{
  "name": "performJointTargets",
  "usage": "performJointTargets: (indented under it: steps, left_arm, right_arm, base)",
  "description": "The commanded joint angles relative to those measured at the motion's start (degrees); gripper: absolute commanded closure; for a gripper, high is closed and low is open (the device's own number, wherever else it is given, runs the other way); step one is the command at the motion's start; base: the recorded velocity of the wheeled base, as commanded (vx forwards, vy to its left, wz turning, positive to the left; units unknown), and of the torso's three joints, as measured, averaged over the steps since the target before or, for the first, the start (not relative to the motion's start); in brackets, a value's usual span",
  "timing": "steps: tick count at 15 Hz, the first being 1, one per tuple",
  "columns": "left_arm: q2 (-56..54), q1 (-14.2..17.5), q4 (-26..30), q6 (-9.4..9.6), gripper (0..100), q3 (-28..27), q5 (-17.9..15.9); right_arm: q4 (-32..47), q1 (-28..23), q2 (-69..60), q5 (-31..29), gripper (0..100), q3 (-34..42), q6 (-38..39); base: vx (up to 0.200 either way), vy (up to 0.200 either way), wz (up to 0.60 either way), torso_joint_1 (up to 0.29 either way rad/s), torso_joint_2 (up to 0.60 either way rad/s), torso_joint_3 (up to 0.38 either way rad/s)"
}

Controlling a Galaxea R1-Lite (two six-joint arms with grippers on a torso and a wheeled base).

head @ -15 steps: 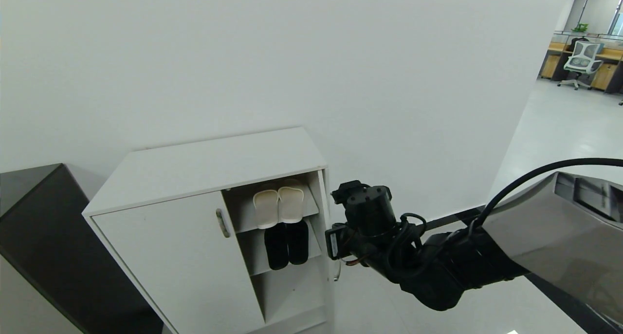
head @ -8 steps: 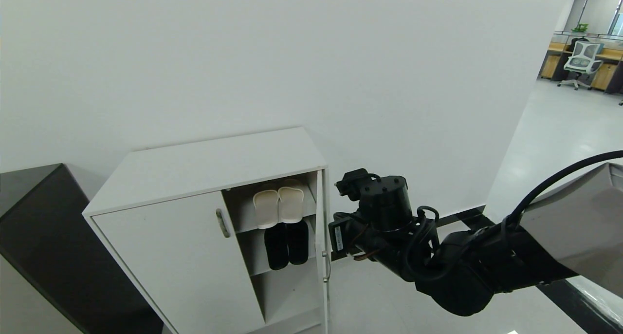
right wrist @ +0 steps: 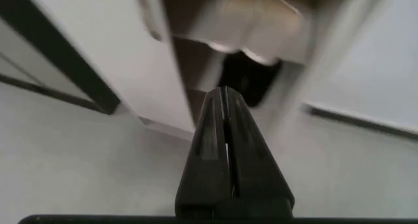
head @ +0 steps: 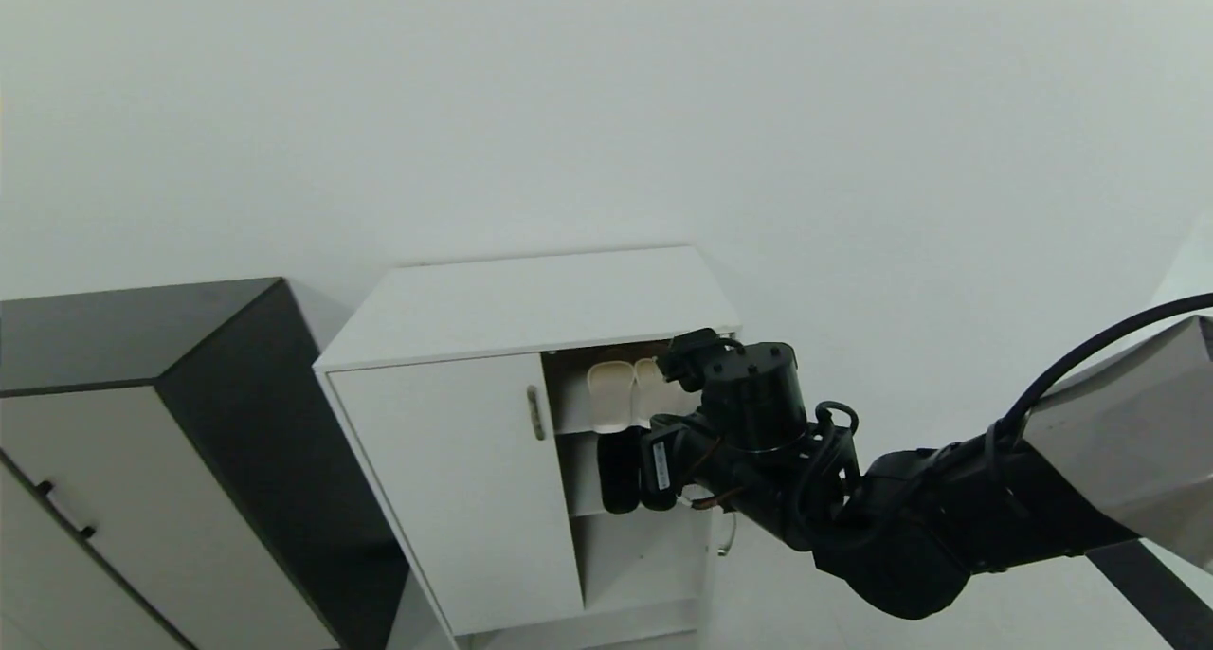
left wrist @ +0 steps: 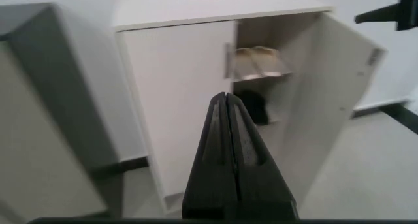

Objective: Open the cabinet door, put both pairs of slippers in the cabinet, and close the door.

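Slippers (head: 611,396) on cabinet (head: 531,299) shelves (door (left wrist: 333,87) ajar in left wrist view); left fingers (left wrist: 214,145) and right fingers (right wrist: 212,139) tight together, empty

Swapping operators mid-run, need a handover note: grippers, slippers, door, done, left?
Left gripper: fingers shut, empty, facing the white cabinet.
Right gripper: fingers shut, empty, close to the open compartment.
White slippers on the top shelf, black slippers on the shelf below.
Done: door opened, both pairs in.
Left: close the right door.
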Motion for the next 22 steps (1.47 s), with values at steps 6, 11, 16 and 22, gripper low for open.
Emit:
performJointTargets:
  steps: [6, 11, 16, 22]
  left_arm:
    - [0.09, -0.01, 0.01, 0.0, 100, 0.0, 0.03]
    - [0.09, -0.01, 0.01, 0.0, 100, 0.0, 0.03]
    - [0.09, -0.01, 0.01, 0.0, 100, 0.0, 0.03]
    - [0.09, -0.01, 0.01, 0.0, 100, 0.0, 0.03]
  right_arm:
    - [-1.19, -2.58, -3.16, -0.71, 100, 2.79, -5.26]
    - [12.78, -5.92, -9.13, -6.42, 100, 2.96, -6.05]
    - [16.91, -7.5, -9.4, -8.27, 100, 5.51, -6.14]
    - [20.51, -9.52, -9.05, -9.41, 100, 6.74, -6.14]
  base:
    - [0.0, 0.0, 0.0, 0.0, 0.0, 0.0]
    - [0.0, 0.0, 0.0, 0.0, 0.0, 0.0]
    - [0.0, 0.0, 0.0, 0.0, 0.0, 0.0]
    - [0.0, 0.0, 0.0, 0.0, 0.0, 0.0]
